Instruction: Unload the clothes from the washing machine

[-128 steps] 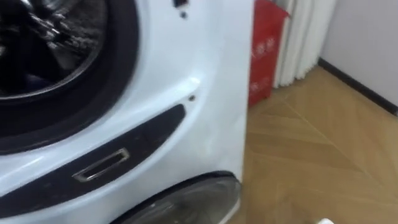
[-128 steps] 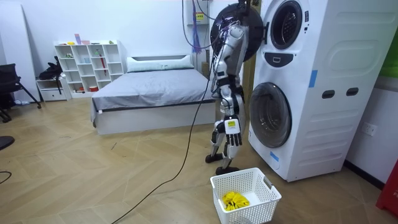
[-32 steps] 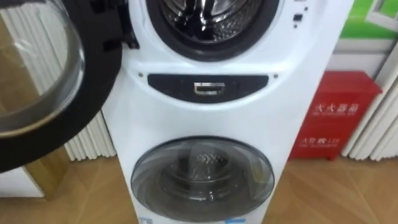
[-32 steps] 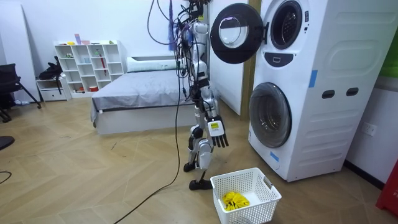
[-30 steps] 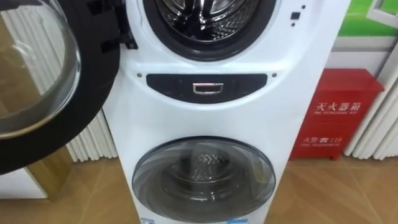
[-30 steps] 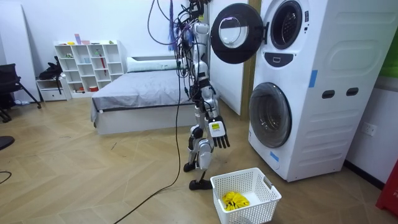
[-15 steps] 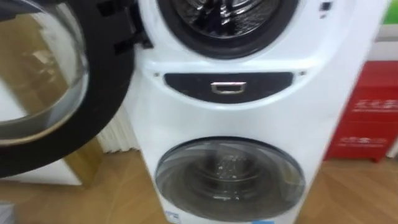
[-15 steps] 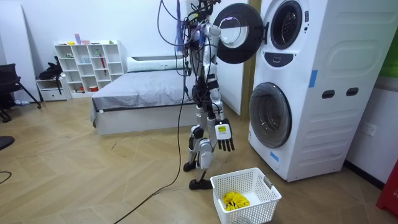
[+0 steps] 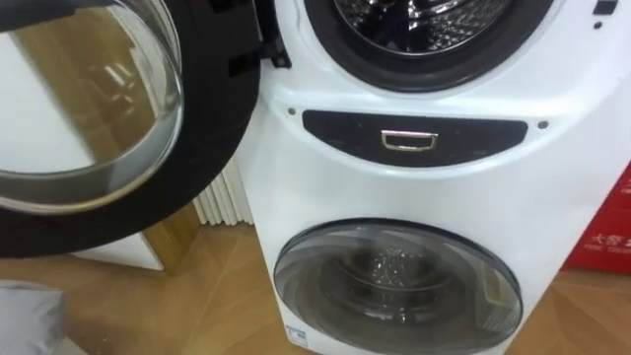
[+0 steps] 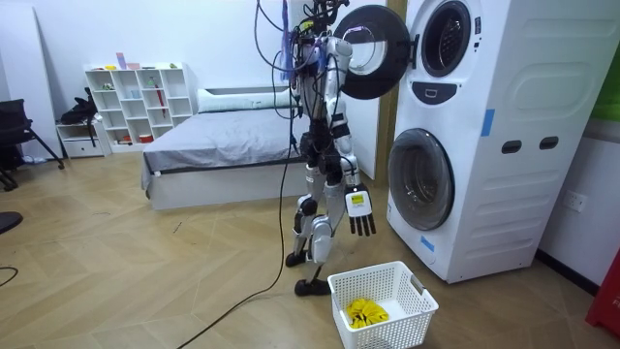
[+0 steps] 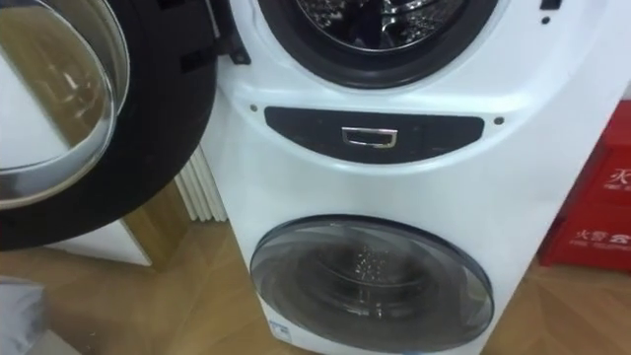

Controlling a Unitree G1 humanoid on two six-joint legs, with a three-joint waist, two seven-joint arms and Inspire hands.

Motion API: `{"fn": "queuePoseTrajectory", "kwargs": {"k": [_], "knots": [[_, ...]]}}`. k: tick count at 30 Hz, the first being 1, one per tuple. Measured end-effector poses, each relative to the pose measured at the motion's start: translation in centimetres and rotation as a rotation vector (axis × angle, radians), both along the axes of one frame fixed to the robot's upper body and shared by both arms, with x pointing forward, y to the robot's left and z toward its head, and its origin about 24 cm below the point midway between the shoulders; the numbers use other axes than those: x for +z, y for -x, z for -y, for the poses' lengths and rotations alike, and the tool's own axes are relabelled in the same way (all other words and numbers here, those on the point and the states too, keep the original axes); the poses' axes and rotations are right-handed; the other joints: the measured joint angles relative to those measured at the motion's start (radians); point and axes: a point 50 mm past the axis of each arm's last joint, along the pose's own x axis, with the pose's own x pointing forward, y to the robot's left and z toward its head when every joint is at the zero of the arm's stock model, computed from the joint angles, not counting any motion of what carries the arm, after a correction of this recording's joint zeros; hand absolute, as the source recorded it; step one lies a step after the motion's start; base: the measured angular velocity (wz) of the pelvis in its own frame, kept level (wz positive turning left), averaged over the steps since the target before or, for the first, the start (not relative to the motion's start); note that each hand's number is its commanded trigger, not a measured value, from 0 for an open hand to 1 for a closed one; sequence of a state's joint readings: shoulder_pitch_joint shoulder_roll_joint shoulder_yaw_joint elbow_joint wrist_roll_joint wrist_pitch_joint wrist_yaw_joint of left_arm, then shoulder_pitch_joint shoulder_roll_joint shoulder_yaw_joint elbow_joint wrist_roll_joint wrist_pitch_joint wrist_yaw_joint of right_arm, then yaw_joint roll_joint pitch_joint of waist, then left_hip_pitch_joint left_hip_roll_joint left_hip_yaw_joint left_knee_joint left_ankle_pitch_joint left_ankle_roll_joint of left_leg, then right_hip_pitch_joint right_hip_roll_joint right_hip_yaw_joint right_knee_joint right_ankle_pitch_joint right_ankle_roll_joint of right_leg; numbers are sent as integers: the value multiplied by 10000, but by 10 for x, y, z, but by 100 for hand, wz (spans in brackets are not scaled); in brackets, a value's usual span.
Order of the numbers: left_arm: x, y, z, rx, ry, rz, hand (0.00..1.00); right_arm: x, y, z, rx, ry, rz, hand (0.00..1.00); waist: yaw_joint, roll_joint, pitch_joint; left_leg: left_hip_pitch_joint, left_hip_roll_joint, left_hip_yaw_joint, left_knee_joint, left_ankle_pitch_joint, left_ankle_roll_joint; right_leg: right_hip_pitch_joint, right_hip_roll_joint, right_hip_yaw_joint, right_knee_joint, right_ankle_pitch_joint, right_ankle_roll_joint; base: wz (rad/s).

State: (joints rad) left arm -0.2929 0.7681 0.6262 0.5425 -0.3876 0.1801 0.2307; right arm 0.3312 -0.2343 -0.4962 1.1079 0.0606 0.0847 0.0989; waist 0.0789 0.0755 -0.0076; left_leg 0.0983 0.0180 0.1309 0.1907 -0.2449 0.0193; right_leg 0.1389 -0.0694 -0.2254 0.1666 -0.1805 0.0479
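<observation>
Yellow cloth [image 10: 366,312] lies in the white basket [image 10: 407,322] on the floor, so one piece seems already taken out. The right hand [image 10: 360,221] hangs released, fingers straight, holding nothing. The upper drum [image 9: 434,25], its door [image 9: 212,128] open, shows bare metal; probably little is left.

Floor [image 10: 145,281]: light wood parquet, herringbone. Walls [image 10: 145,34] plain white, light even. Bed [image 10: 232,145] with grey cover against the far wall. White cube shelf [image 10: 136,102] stands to the room view's left of it, black chair [image 10: 12,136] at the left edge. White ribbed panel [image 9: 222,197] and red cabinet [image 9: 606,237] stand at floor level. Wall socket [image 10: 575,202] sits low at the room view's right.
</observation>
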Motion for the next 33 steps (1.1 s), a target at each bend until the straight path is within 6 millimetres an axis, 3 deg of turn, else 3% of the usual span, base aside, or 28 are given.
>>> {"fn": "queuePoseTrajectory", "kwargs": {"k": [9,13,17,23,24,29,33], "knots": [[8,-7,3,-72,-531,-277,0,1,2,1,328,50,-110,0,-270,-162,58,-115,-34,4,94,1,2,-38,-17,337,-25,0,0,2],[7,-7,3,44,-550,-303,0,2,4,3,401,3,-162,0,-582,-279,69,-299,-68,14,218,33,46,-145,-36,663,-13,-1,1,4],[5,-9,5,-8,-459,-310,0,4,5,6,319,-29,-181,0,-784,-381,116,-309,-31,34,271,48,73,-143,-75,611,18,0,1,-3],[-9,-16,15,-268,-238,-355,0,14,-6,26,865,578,-50,0,-1159,-490,132,-449,-176,22,242,217,209,-225,-219,602,44,51,58,7],[-13,-18,18,-335,-169,-272,0,14,-7,26,966,565,-44,0,-1162,-600,148,-456,-200,-10,223,268,232,-225,-244,598,58,74,85,8],[-21,-25,42,-942,-105,368,0,12,-16,21,1750,376,23,0,-1173,-733,117,-544,-310,-135,225,373,365,-255,-364,359,50,204,174,11],[-19,-27,79,-1524,-792,991,0,6,-35,11,3431,-60,-261,0,-1266,-739,120,-711,-353,-476,244,543,588,-371,-377,332,209,641,135,28]]}}
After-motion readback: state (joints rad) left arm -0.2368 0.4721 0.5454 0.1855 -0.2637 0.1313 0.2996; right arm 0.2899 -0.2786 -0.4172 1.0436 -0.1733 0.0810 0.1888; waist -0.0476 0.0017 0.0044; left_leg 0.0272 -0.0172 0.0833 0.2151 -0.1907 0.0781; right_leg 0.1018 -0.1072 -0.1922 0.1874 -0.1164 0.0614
